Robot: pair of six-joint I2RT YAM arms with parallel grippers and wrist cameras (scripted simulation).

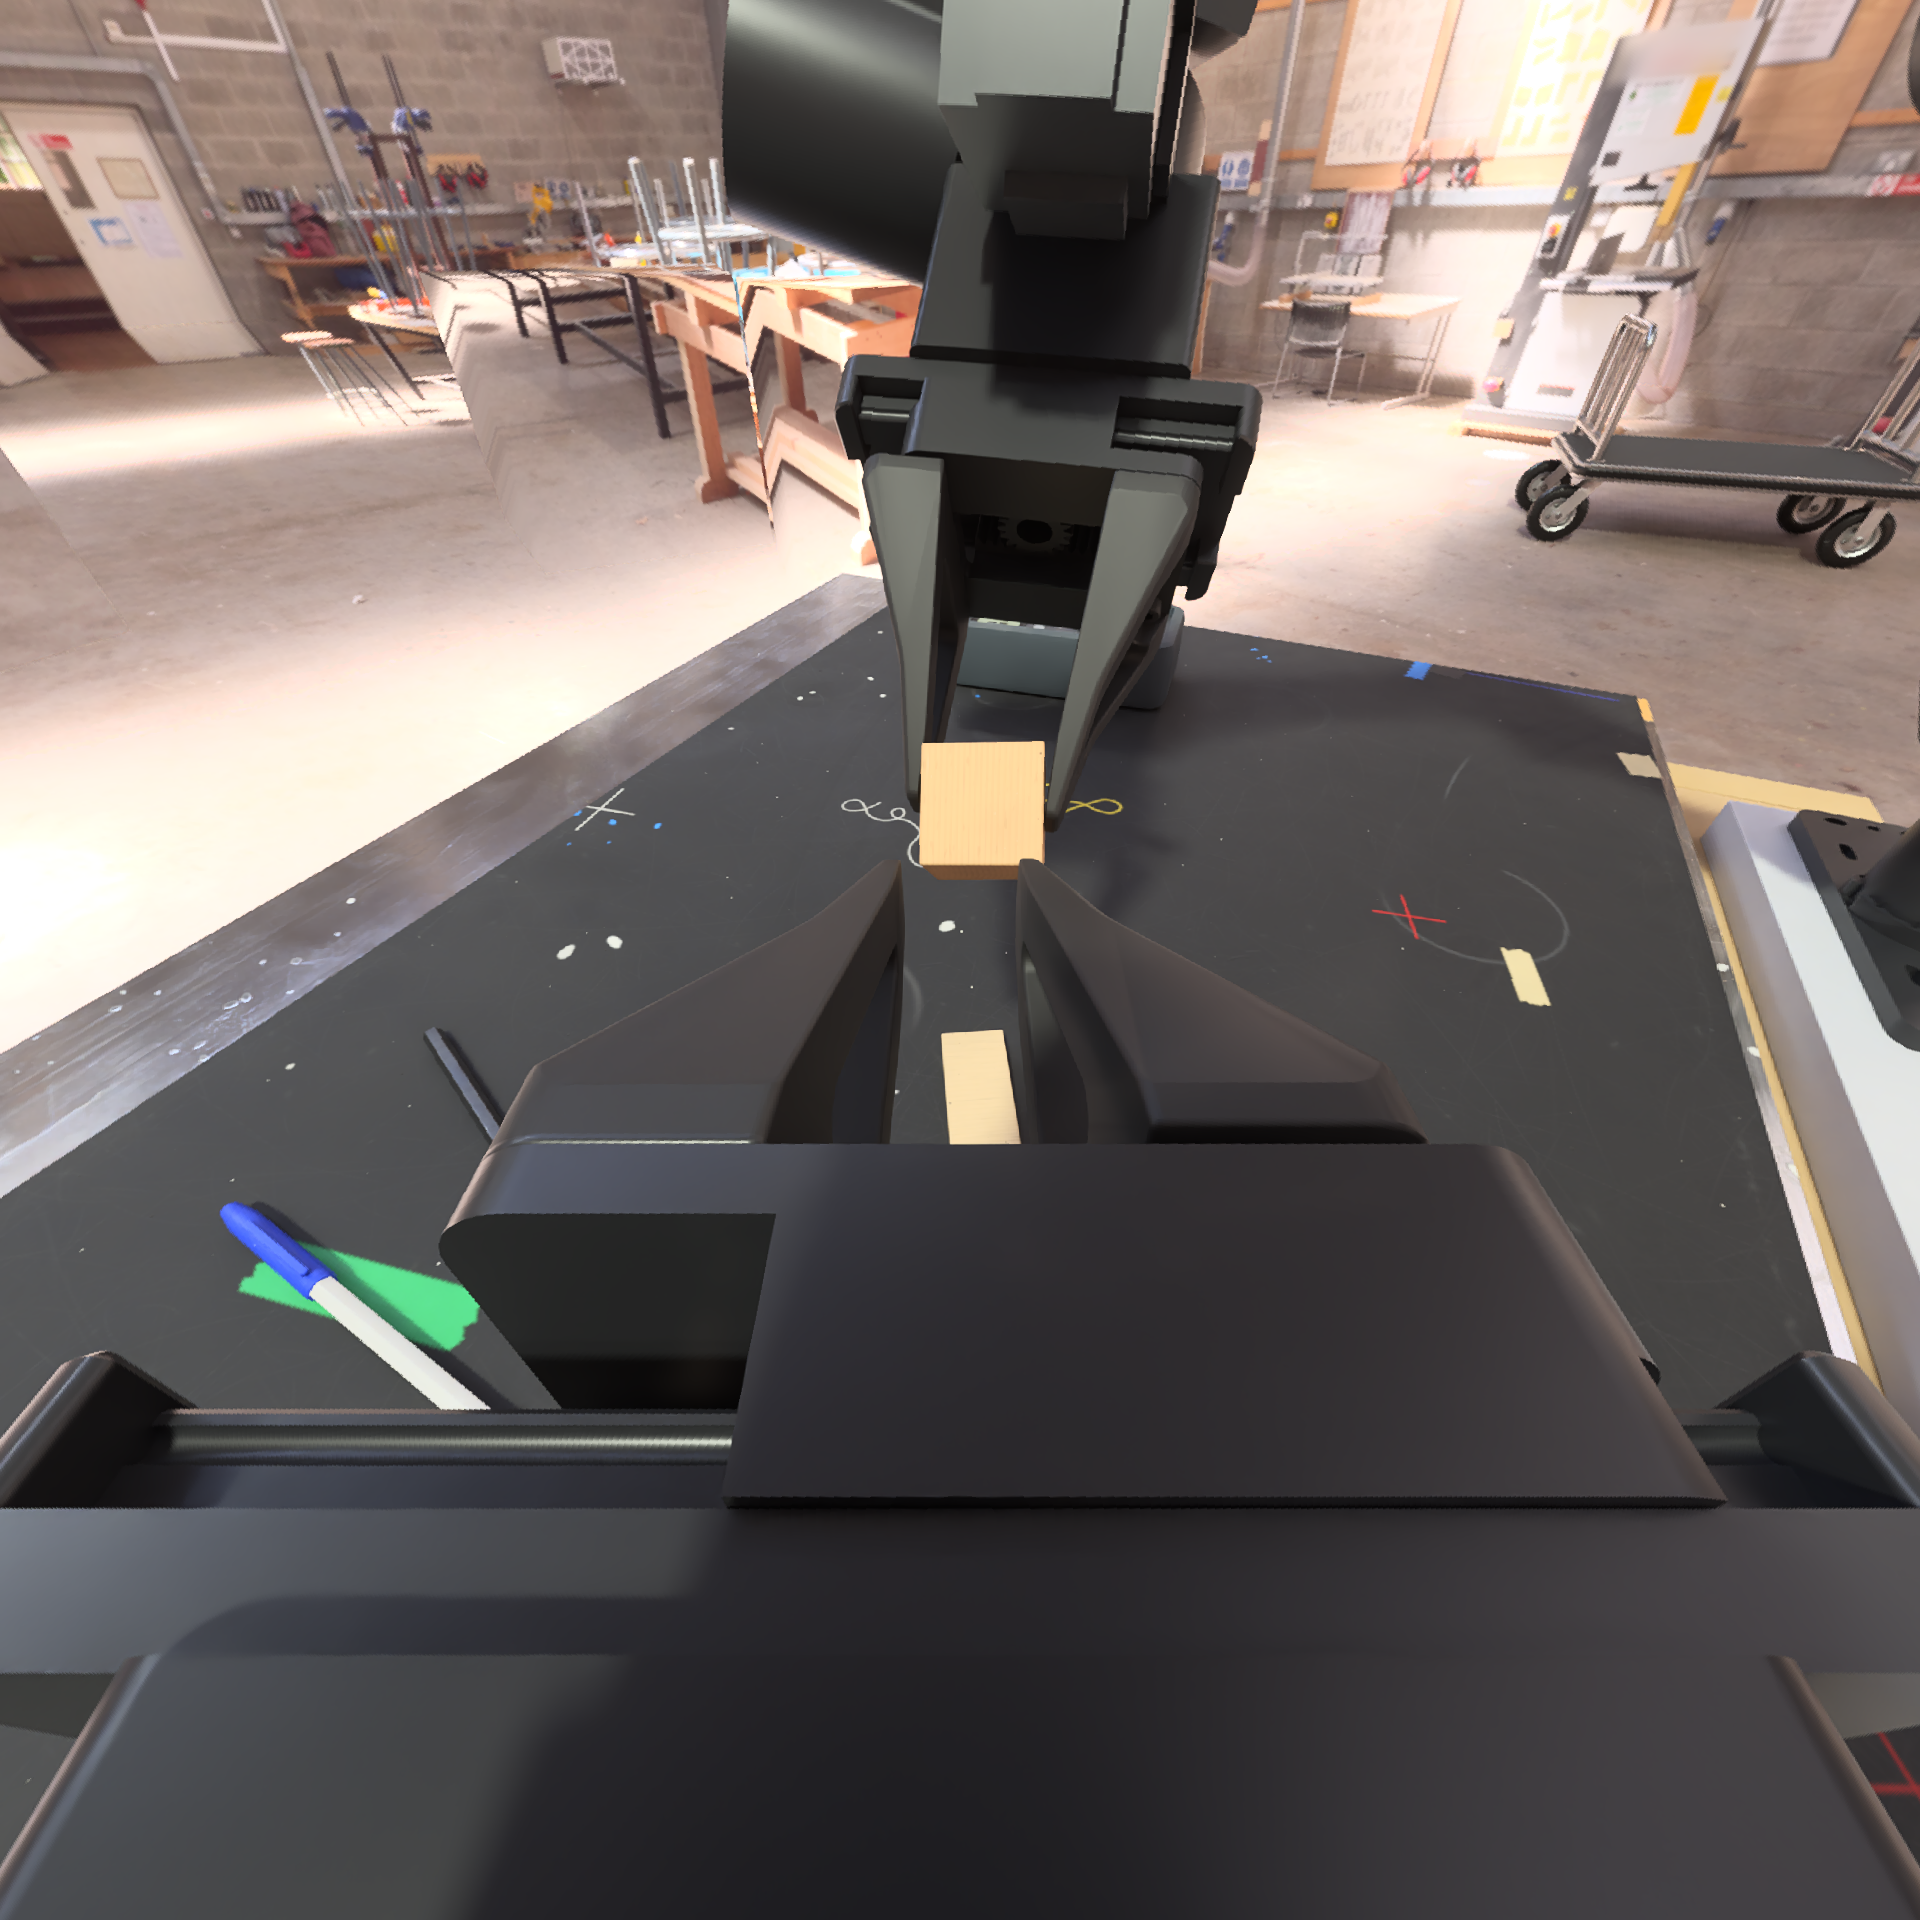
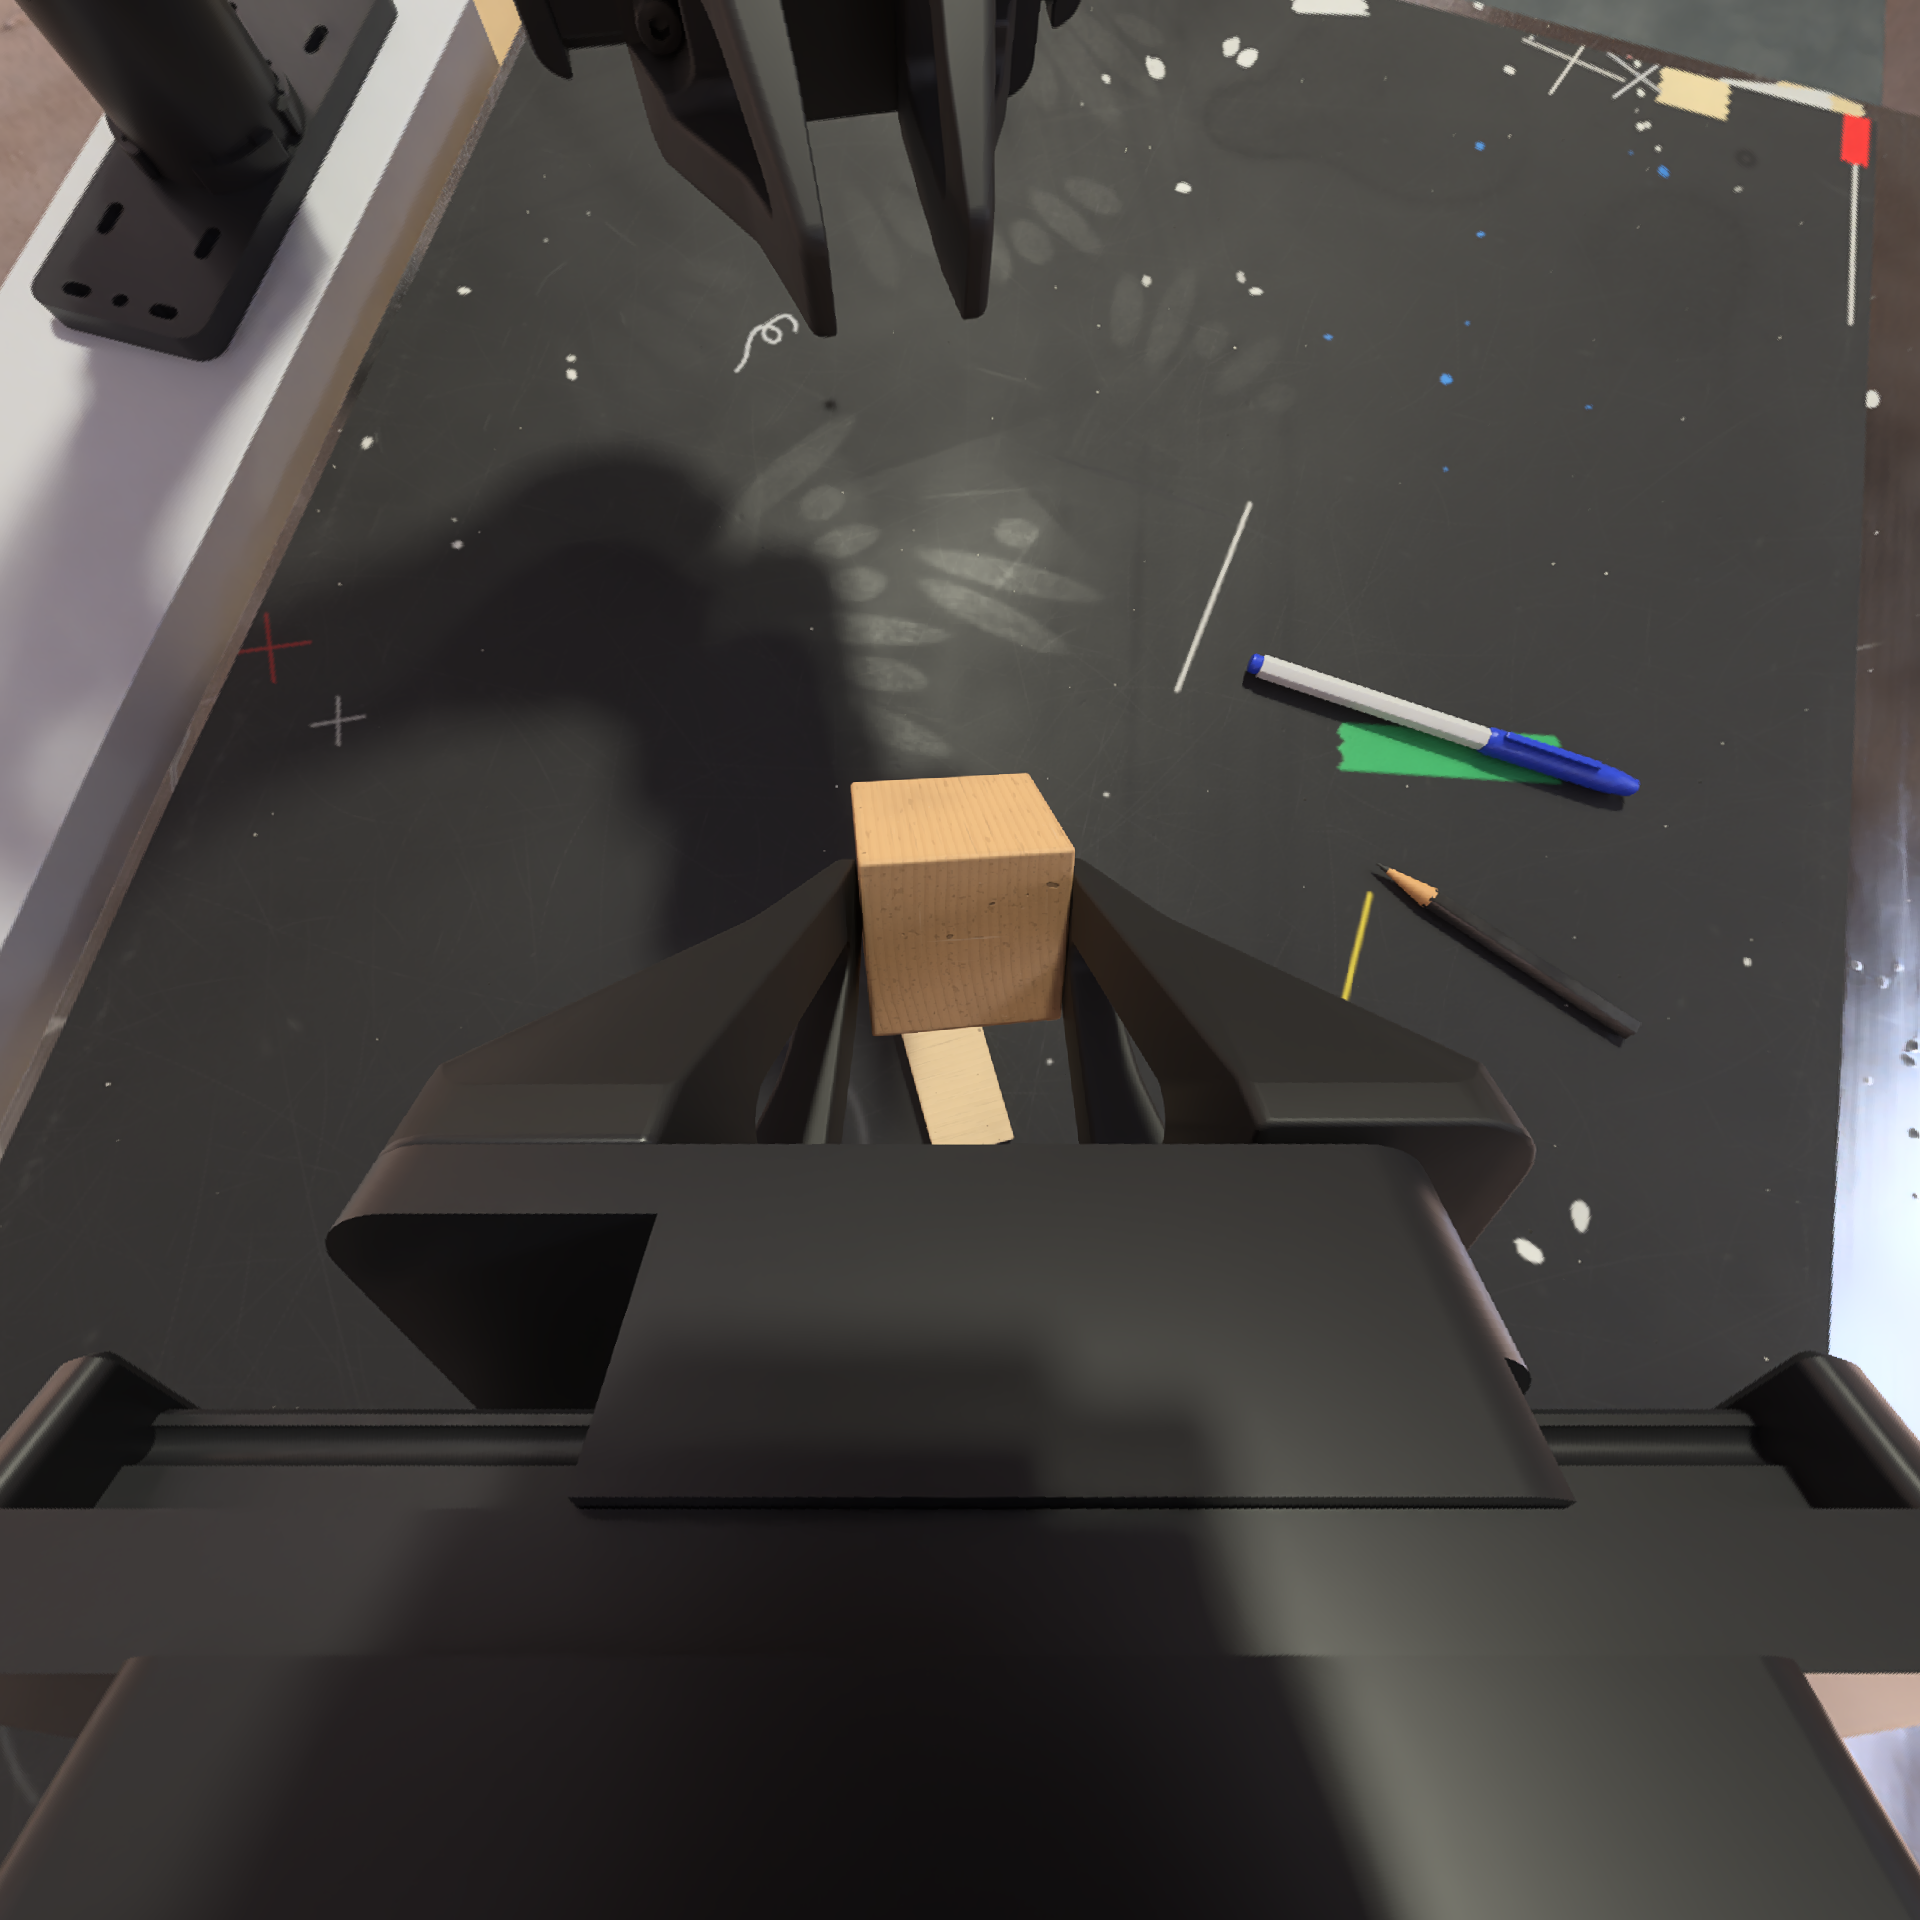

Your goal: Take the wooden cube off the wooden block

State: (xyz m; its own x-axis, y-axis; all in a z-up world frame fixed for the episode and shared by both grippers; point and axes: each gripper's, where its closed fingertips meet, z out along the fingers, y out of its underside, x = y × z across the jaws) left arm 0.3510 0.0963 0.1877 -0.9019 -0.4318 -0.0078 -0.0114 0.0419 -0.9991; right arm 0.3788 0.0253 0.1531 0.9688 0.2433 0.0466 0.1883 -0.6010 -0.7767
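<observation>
Between the right gripper fingers sits the wooden cube, clamped on 2 flat sides. It looks light, rigid. The left gripper hangs slightly parted, empty.

The left gripper is matte black all over: two long fingers that taper to thin tips, broad and faceted at the root, set on a flat carriage that rides a round rail between two rounded end blocks. The right gripper is the same build, dark grey where light falls. Seen head-on at 12 o'clock from the left wrist, it shows a small black gear between the finger roots, a boxy grey-black wrist above and a thick glossy black tube. A black slotted base plate sits at 10 o'clock.
</observation>
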